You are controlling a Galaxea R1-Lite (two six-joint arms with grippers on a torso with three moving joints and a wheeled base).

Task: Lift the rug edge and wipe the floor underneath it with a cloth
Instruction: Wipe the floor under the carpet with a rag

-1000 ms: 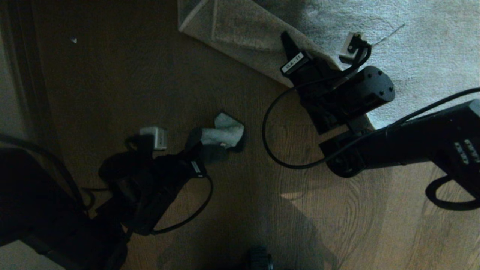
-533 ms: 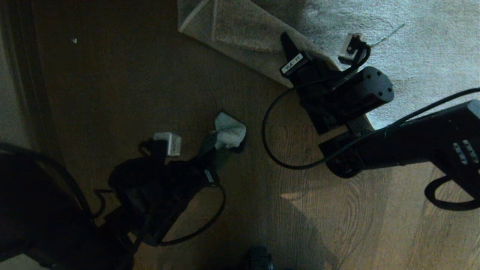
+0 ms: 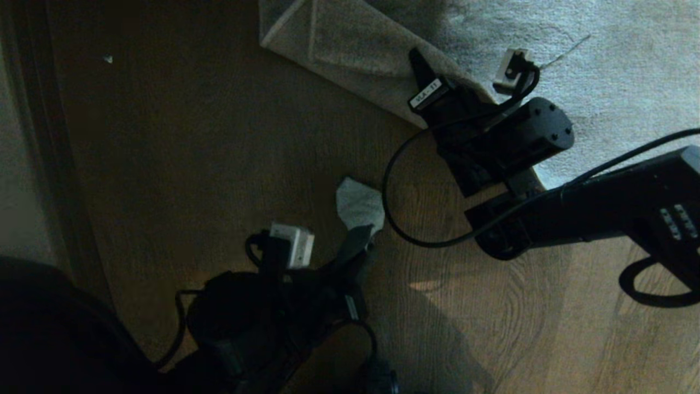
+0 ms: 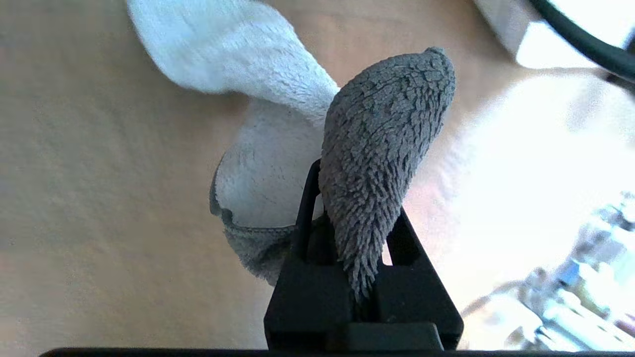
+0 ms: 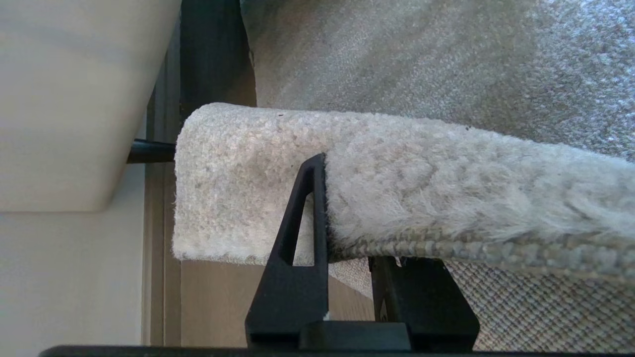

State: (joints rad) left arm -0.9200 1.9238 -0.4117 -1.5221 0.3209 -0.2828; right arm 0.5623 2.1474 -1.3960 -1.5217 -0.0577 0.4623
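Note:
The rug edge [image 3: 350, 54] is folded back at the top of the head view, its smoother beige underside facing up. My right gripper [image 3: 424, 71] is shut on that edge and holds it off the floor [image 3: 191, 137]. In the right wrist view the plush border [image 5: 446, 198] sits clamped between the black fingers [image 5: 302, 233]. Below it, my left gripper [image 3: 363, 230] is shut on the small grey cloth [image 3: 358, 202], which rests on the brown planks. The left wrist view shows the cloth [image 4: 387, 139] bunched between the jaws and trailing onto the floor [image 4: 99, 198].
A dark baseboard and pale wall [image 3: 33, 137] run down the left side. The right arm's black cable [image 3: 391, 219] loops over the floor right beside the cloth. A small white speck [image 3: 108, 58] lies on the planks. A pale furniture side [image 5: 74, 99] stands beyond the rug corner.
My left gripper has dragged the cloth across the floor to the right, close to the right arm's cable loop. The right gripper has kept still on the rug edge.

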